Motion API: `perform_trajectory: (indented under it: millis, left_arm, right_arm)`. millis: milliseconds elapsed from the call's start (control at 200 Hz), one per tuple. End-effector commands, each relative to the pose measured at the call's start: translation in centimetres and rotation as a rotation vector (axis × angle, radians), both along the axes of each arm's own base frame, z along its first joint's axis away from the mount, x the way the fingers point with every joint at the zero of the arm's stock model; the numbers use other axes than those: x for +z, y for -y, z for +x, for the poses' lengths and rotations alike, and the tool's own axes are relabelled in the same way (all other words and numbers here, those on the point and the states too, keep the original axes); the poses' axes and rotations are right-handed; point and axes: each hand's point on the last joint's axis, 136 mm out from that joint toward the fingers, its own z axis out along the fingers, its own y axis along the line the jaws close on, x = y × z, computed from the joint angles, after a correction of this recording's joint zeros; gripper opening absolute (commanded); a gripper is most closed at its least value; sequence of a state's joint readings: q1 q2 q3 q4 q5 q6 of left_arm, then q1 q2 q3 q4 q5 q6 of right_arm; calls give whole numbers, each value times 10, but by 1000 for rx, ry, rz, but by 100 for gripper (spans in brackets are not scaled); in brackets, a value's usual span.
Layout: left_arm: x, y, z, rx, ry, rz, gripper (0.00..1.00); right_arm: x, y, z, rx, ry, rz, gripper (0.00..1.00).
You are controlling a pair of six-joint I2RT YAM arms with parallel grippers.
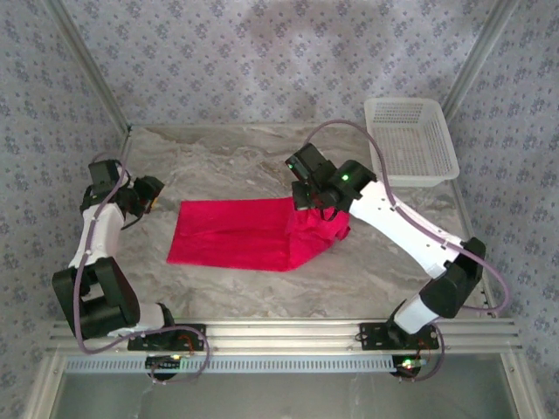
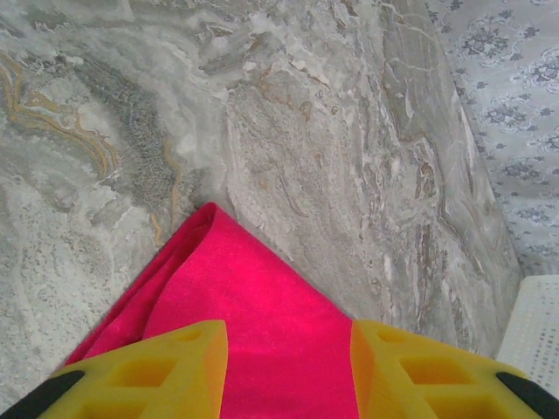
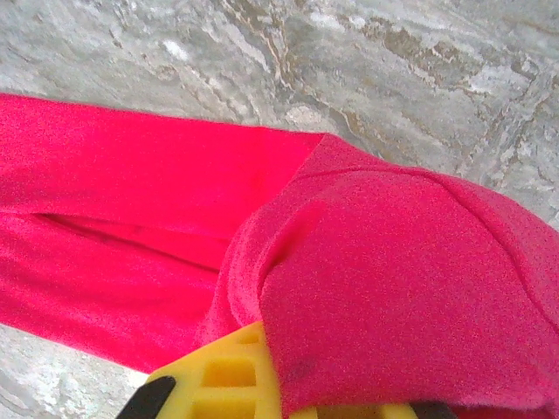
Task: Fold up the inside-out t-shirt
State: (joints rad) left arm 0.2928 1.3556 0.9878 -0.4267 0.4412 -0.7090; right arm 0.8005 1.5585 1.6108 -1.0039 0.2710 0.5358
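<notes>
The inside-out t-shirt (image 1: 231,236) is a bright red band of cloth lying flat on the marble table. My right gripper (image 1: 307,202) is shut on its right end, which hangs bunched and lifted off the table. In the right wrist view the red cloth (image 3: 393,288) drapes over my yellow finger (image 3: 223,375) and hides the jaws' tips. My left gripper (image 1: 155,194) hovers by the shirt's far left corner. Its yellow jaws (image 2: 288,340) stand open, with the corner of the shirt (image 2: 262,297) showing below the gap and nothing gripped.
A white plastic basket (image 1: 410,140) stands at the back right of the table; its edge (image 2: 537,332) shows in the left wrist view. Patterned walls enclose the table (image 1: 244,157) on three sides. Bare marble lies behind and in front of the shirt.
</notes>
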Motion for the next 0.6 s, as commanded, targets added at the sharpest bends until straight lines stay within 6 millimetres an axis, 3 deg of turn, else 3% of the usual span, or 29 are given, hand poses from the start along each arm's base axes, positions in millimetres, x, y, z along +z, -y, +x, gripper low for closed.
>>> perform_trajectory:
  millis: [0,305,450,595]
  left_arm:
    - [-2,4,0,-14,-5,-33,41]
    - [-15,13,4,-15,-19,-66,41]
    - [-39,54,13,-90,-49,-96,41]
    - [-87,98,21,-160,-122,-149,40]
  right_arm:
    - [-2,15,-2,-51,-12,-38,0]
    - [-18,55,-5,-122,-39,-32,0]
    - [-17,72,-4,-151,-44,-3,0]
    - [-18,84,-3,-169,-55,20,0]
